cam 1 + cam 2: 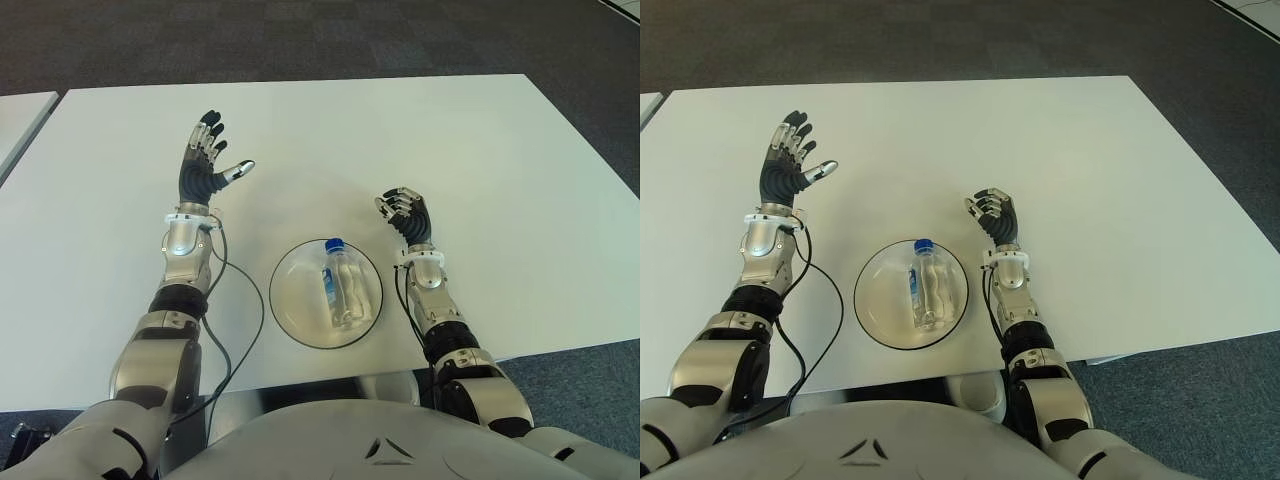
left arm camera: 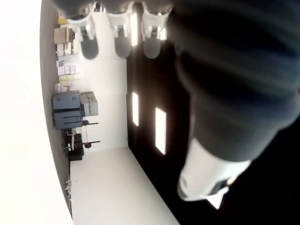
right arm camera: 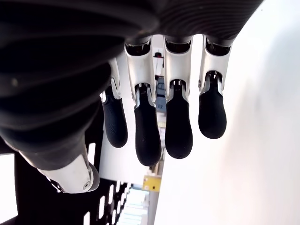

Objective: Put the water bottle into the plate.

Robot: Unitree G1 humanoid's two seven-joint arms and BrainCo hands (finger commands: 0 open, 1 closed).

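1. A small clear plastic water bottle with a blue cap (image 1: pixel 340 281) lies on its side inside a round, shallow, clear glass plate (image 1: pixel 291 310), cap pointing away from the robot.
2. The plate sits on the wide white bench (image 1: pixel 500 160), near the edge closest to the robot and roughly between the two arms.
3. The left hand (image 1: pixel 207 160) shows to the left of the plate and farther back over the bench, well apart from it. Its dark fingers (image 1: pixel 210 128) are stretched out and spread, the thumb sticking out sideways toward the middle; it grasps nothing.
4. The right hand (image 1: pixel 405 213) shows just to the right of the plate's far rim, near it but not touching. Its fingers (image 3: pixel 178 126) are bent partway at the knuckles (loosely, with gaps between them and the palm) and enclose nothing, so this hand is released too.
5. A thin black cable (image 1: pixel 245 320) runs from the left wrist in a loop across the bench beside the plate's left rim.
6. Dark carpet (image 1: pixel 300 40) lies beyond the bench's far edge.
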